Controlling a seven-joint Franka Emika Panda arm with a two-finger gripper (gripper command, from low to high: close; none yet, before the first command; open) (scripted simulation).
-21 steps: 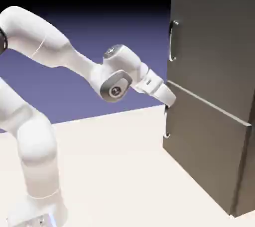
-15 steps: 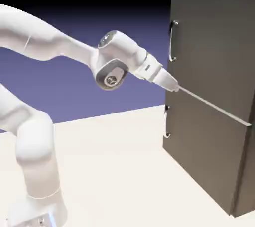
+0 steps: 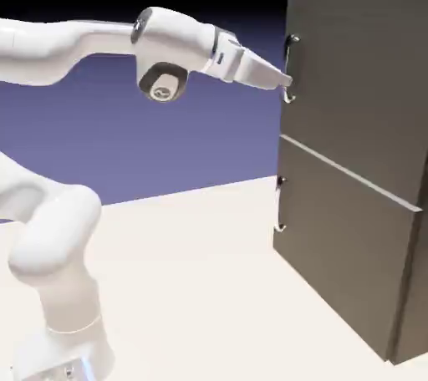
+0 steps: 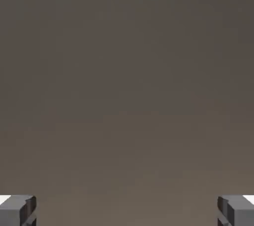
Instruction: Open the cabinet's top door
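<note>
Your white arm (image 3: pixel 58 229) rises from the lower left of the exterior view, bends sharply at the elbow and stretches almost level to the right. The wrist tips slightly downward. Your gripper (image 3: pixel 284 83) has its jaws spread wide; in the hand view both grey fingertips (image 4: pixel 17 210) sit far apart with nothing between them.

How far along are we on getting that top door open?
Early stage. Done: the approach, with the gripper up at the lower end of the top door's handle. In hand: lining up; the hand view shows the fingertips wide apart with only dark panel between them, so nothing is gripped. Left: close on the handle and pull. The top door sits flush with the cabinet, fully shut.
</note>
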